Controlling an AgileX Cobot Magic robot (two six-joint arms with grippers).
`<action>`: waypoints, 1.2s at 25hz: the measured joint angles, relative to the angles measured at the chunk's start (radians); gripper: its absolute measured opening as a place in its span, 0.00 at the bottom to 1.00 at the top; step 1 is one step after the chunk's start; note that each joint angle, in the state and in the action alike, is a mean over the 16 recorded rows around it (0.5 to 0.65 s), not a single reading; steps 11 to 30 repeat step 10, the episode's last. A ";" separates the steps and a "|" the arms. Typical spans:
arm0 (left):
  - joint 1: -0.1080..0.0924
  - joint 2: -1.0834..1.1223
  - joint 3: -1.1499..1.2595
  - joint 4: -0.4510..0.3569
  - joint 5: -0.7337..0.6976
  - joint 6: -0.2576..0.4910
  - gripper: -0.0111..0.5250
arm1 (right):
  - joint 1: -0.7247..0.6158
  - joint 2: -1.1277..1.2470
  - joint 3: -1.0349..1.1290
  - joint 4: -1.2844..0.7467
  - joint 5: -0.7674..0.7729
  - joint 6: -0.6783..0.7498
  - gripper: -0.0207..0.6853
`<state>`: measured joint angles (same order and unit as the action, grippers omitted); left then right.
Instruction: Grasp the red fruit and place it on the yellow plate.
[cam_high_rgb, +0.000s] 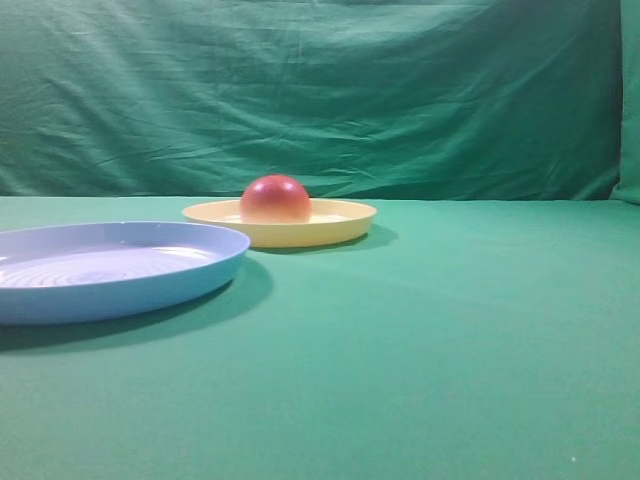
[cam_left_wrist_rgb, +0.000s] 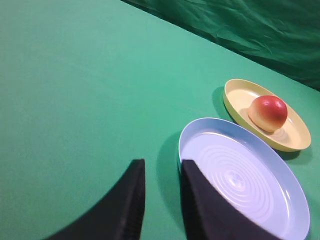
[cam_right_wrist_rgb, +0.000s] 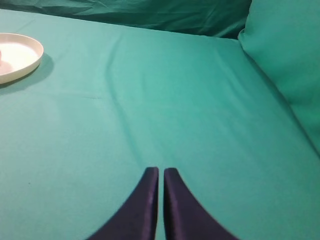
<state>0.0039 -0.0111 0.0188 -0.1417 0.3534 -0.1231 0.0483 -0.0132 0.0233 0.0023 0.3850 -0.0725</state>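
Note:
The red fruit (cam_high_rgb: 275, 199) (cam_left_wrist_rgb: 268, 112) rests inside the yellow plate (cam_high_rgb: 340, 227) (cam_left_wrist_rgb: 239, 96), near the plate's middle in the exterior high view. In the left wrist view my left gripper (cam_left_wrist_rgb: 162, 163) stands open over the green cloth, nothing between its black fingers; its right finger overlaps the near rim of the blue plate. My right gripper (cam_right_wrist_rgb: 160, 171) is shut and empty, its tips nearly touching, far from the yellow plate (cam_right_wrist_rgb: 17, 60), which shows at the upper left of its view. Neither gripper appears in the exterior high view.
A larger light-blue plate (cam_high_rgb: 190, 280) (cam_left_wrist_rgb: 287, 185) with concentric ridges lies just in front and left of the yellow plate. Green cloth covers the table, and a green curtain (cam_high_rgb: 320, 90) hangs behind. A raised green fold (cam_right_wrist_rgb: 285, 60) rises at the far right.

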 joint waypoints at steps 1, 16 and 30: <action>0.000 0.000 0.000 0.000 0.000 0.000 0.31 | 0.000 0.000 0.000 0.000 0.000 0.000 0.03; 0.000 0.000 0.000 0.000 0.000 0.000 0.31 | 0.000 0.000 0.000 0.000 0.000 0.000 0.03; 0.000 0.000 0.000 0.000 0.000 0.000 0.31 | 0.000 0.000 0.000 0.000 0.000 0.000 0.03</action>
